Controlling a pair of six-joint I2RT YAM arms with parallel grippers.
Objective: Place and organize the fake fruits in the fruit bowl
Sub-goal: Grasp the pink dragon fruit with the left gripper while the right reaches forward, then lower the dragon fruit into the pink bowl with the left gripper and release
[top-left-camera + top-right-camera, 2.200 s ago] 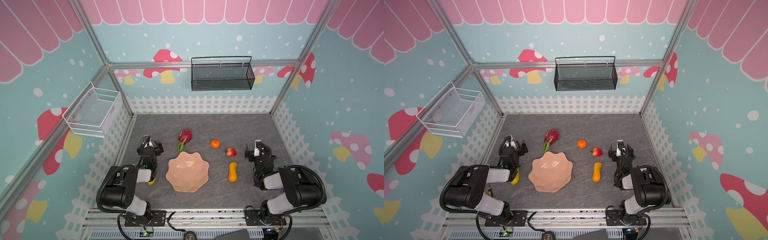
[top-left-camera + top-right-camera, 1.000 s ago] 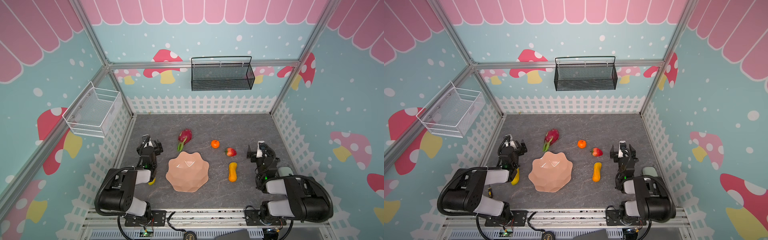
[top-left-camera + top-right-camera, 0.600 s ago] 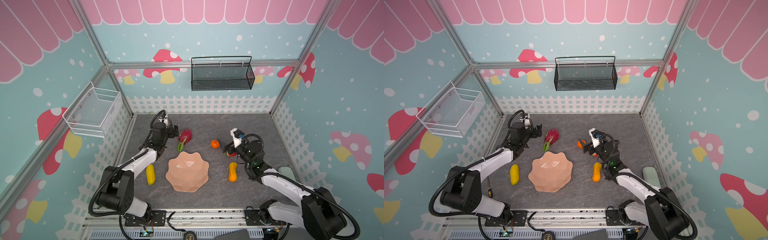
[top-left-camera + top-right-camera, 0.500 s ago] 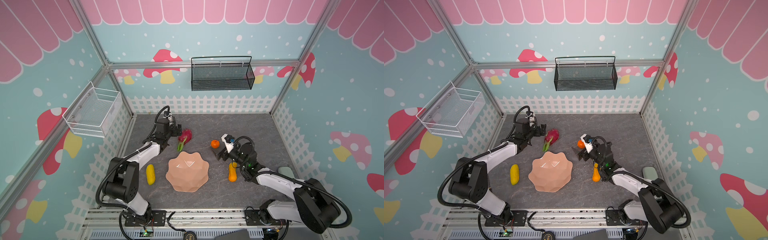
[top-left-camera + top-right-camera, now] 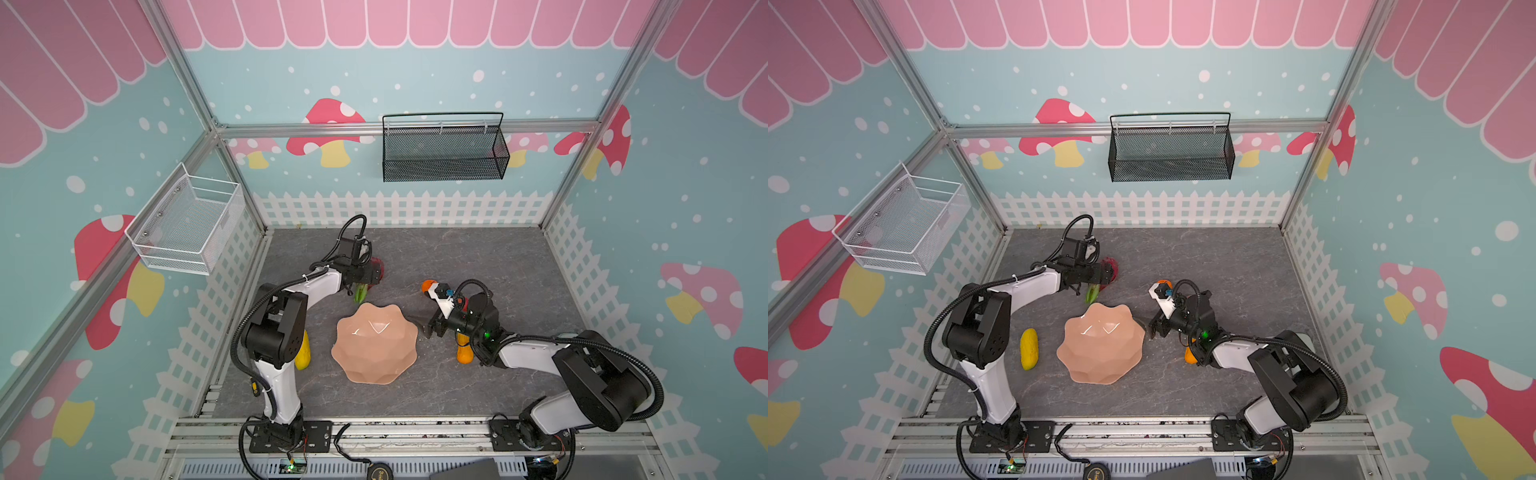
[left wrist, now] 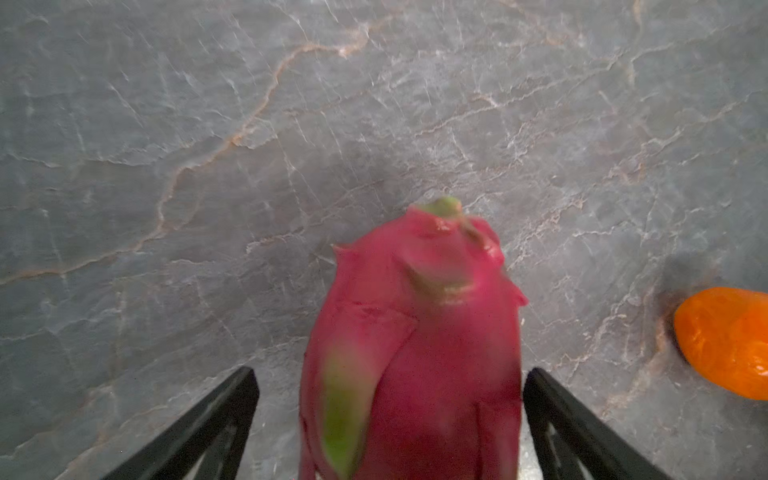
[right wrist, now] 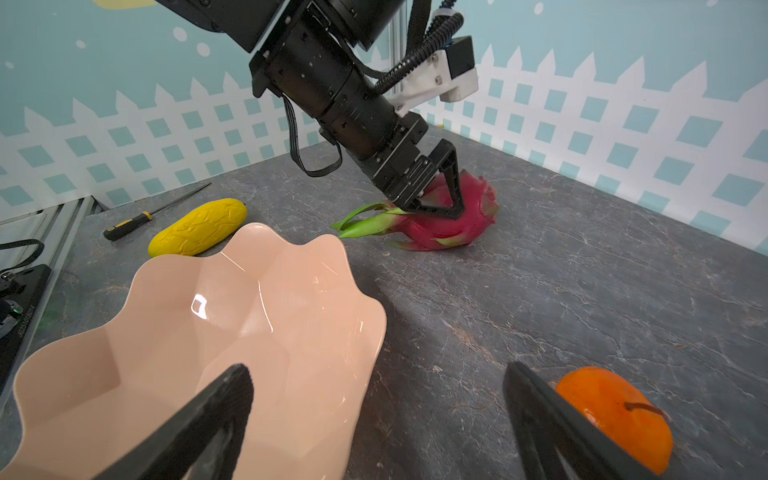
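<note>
The magenta dragon fruit (image 6: 415, 353) with green tips lies on the grey tabletop behind the fruit bowl. My left gripper (image 6: 392, 372) is open and straddles it, with a gap on each side; both top views show this gripper (image 5: 372, 274) (image 5: 1106, 272) low over the fruit (image 5: 377, 265). The salmon-pink scalloped fruit bowl (image 5: 376, 345) (image 7: 208, 311) is empty. My right gripper (image 7: 378, 372) (image 5: 432, 328) is open at the bowl's right rim, holding nothing. The round orange (image 7: 615, 411) (image 5: 427, 286) sits just outside one finger. The gourd (image 5: 463, 353) lies under the right arm. The yellow oblong (image 5: 1029, 349) lies left of the bowl.
A screwdriver (image 7: 153, 212) lies near the yellow oblong at the table's left front. A white wire basket (image 5: 187, 224) hangs on the left wall and a black mesh basket (image 5: 444, 149) on the back wall. White picket fencing borders the tabletop.
Both arms have left their folded rest at the front. The left one reached back to the dragon fruit, the right one swung in towards the bowl's right rim beside the orange.
</note>
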